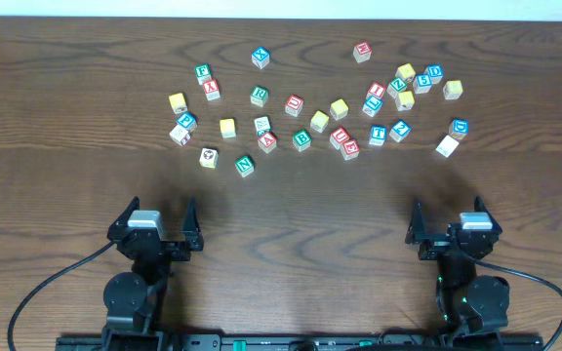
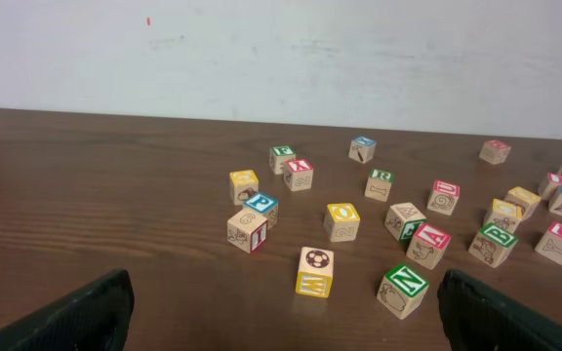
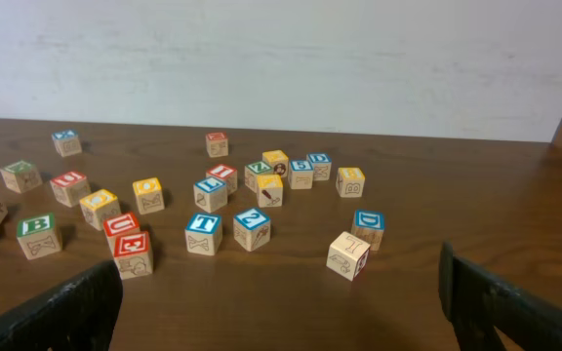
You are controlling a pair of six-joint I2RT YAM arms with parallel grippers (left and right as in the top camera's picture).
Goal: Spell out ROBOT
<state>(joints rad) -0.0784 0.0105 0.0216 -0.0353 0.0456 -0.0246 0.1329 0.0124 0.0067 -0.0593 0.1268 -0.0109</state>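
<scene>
Green R block ahead and rightward of left end effector, nearer it than right end effector; both spread wide, gripping nothing.

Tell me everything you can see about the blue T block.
The blue T block is a small pale wooden cube, its top face blue with a white T. It sits flat on the dark wooden table, nothing else touching it, a narrow gap separating it from a blue-topped block on its right.
</scene>
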